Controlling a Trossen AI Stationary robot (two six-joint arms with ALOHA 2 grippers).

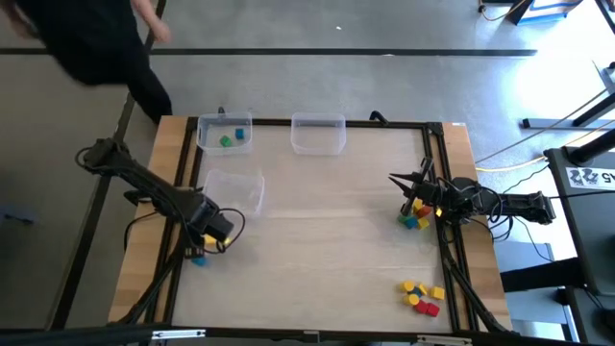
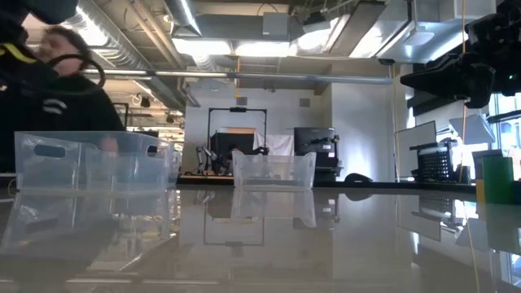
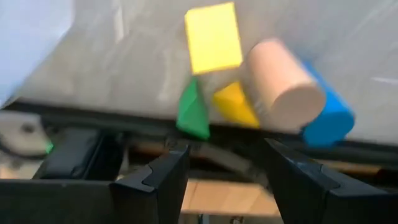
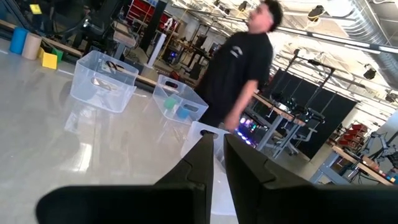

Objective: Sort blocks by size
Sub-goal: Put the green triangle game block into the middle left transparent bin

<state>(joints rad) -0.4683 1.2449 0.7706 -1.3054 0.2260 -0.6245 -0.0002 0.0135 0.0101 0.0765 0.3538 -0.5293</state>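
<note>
Beside the surface (image 1: pixel 317 221) edges: both grippers over blocks.
Left gripper (image 3: pixel 227 180) jaws apart, empty above blocks (image 3: pixel 213 37); right gripper (image 4: pixel 216 163) jaws nearly closed, empty.

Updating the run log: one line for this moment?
left gripper: open, over blocks | right gripper: shut, empty | bin: two blocks

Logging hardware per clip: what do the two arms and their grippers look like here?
Both are dark, slim jointed arms with black cables looping beside them. The left gripper has two black, flat-faced angular fingers with stepped edges. The right gripper has two black fingers tapering toward their tips. A small yellow-orange spot shows near the right arm's wrist; no readable markings.
</note>
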